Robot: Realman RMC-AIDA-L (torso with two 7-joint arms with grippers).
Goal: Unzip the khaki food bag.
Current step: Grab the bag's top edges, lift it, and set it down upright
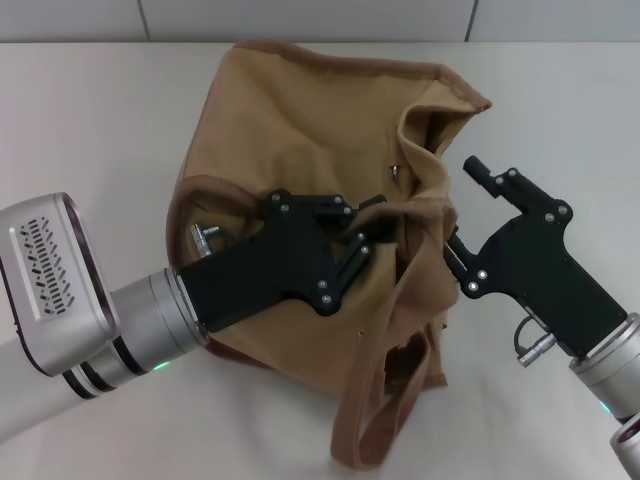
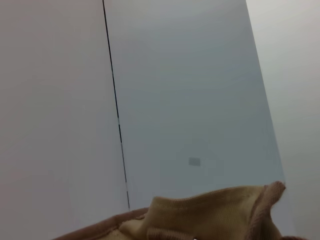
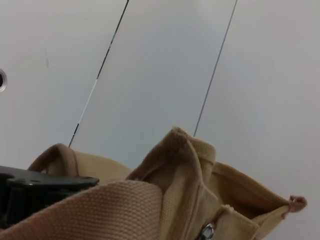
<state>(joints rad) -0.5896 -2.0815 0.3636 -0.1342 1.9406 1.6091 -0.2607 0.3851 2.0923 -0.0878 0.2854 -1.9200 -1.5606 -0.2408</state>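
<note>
Tan canvas with brown trim, that's the khaki food bag [image 1: 300, 150], slumped in the middle of the white table [image 1: 90, 120] right in front of the robot. It's pretty crumpled. The far right corner is flared up, and one wide strap handle [image 1: 385, 400] droops off the near side toward the robot. You can spot a little metal bit [image 1: 397, 170] near the top fold in the head view, and the right wrist view shows a silver piece [image 3: 206, 232] down among the folds too. Could be the zipper pull or the snap, honestly can't say which.

The left gripper [image 1: 365, 240] is planted on top of the bag around the middle, its black fingers [image 1: 352, 262] pinched together on a fold of the fabric, so it's gripping the bag. The right gripper [image 1: 455, 245] is pressed in from the right side against the bunched cloth. Its tips are still open, not closed on anything yet.

Progress-wise: the top looks gaping at that right corner, so my guess is the zip is at least partly undone, but the zipper line itself is buried in the folds. Can't confirm how much is left.
</note>
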